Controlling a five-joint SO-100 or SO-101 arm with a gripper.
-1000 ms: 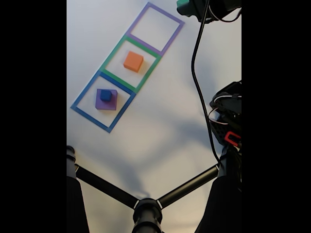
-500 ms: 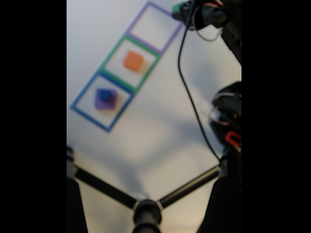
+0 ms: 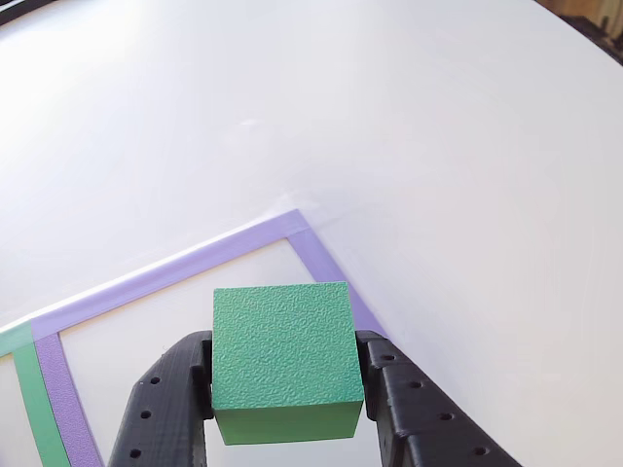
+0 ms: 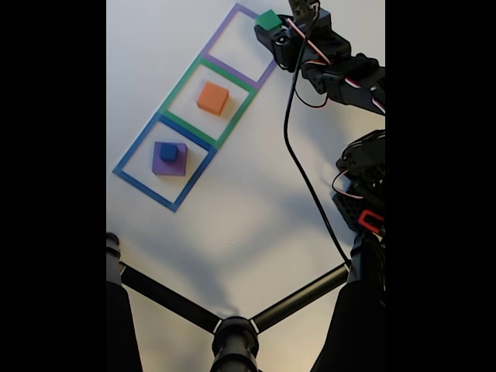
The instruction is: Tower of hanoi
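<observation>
Between the two black fingers of the hand (image 3: 288, 409) sits a green cube with a bumpy top (image 3: 284, 360). The hand is squeezed shut on it, one finger on each flat side, so the cube stays level and cannot slip out. In the fixed view the hand (image 4: 277, 29) is at about 1 o'clock in the picture, and the green cube (image 4: 269, 20) is right by the far corner of the purple tape square (image 4: 217, 37). My guess is that the cube is held there because it is meant to go down inside that square, but I cannot tell if it is up in the air or already touching the white desk (image 4: 232, 217).

The cube looks like rough plastic. Its top is a lighter green and its front face is darker. The edges are sharp and clean.

Moving out from the hand toward 7 o'clock in the fixed view, a green tape square (image 4: 172, 91) comes next, with an orange cube (image 4: 212, 98) in its middle. After that comes a blue tape square (image 4: 136, 146). In it lies a flat purple block (image 4: 169, 161) with a small dark blue cube (image 4: 169, 152) on top. Small sits on big, like the game needs.

A black cable (image 4: 298, 155) hangs down from the arm.
</observation>
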